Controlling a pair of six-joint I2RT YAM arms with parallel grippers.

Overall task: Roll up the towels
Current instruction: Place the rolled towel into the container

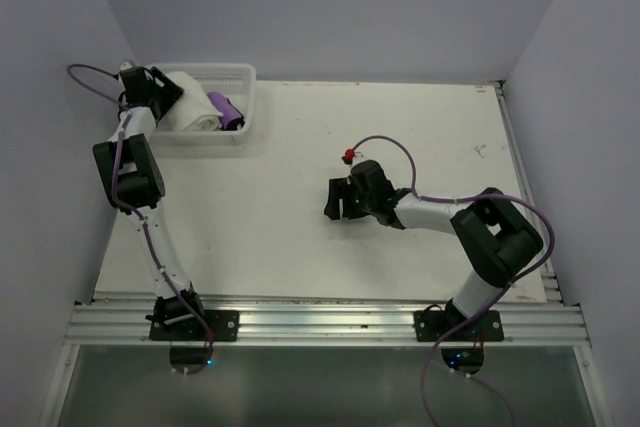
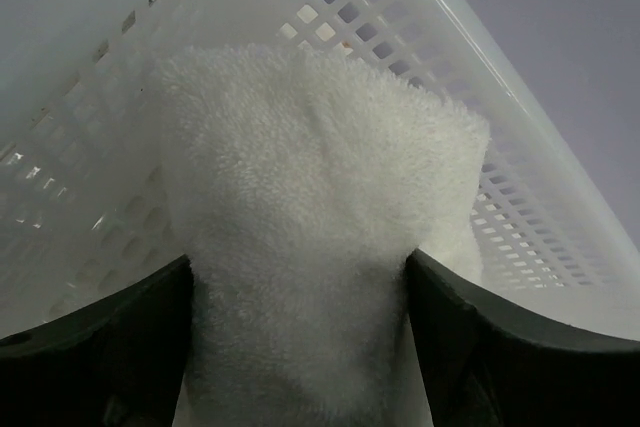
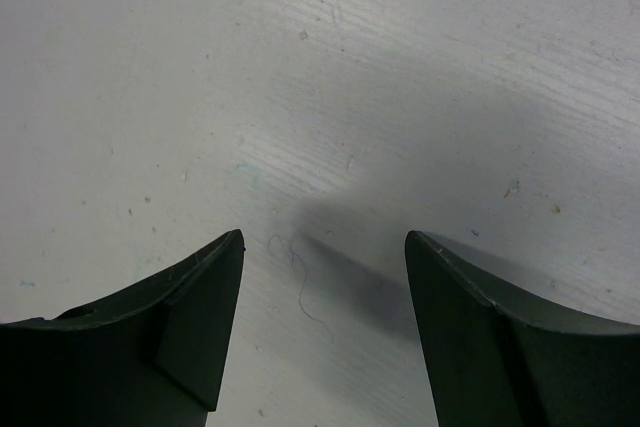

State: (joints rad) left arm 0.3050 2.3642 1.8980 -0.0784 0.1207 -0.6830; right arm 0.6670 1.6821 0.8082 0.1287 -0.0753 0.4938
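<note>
The fluffy white towel (image 1: 190, 107) lies bunched in the white mesh basket (image 1: 215, 69) at the table's far left. The small purple towel (image 1: 232, 112) lies rolled beside it on its right, inside the same basket. My left gripper (image 1: 165, 95) reaches into the basket from the left. In the left wrist view the white towel (image 2: 320, 197) fills the gap between the two dark fingers (image 2: 120, 337) but the left gripper (image 2: 300, 282) is opening around it. My right gripper (image 1: 338, 202) hovers open and empty over the bare table near the middle; it also shows in the right wrist view (image 3: 323, 247).
The basket wall (image 2: 480, 77) rises right behind the white towel. A small red tag (image 1: 348, 156) hangs on the right arm's purple cable. The bare white tabletop (image 1: 300, 137) lies between the basket and the right arm, with a loose thread (image 3: 300, 282) under the right gripper.
</note>
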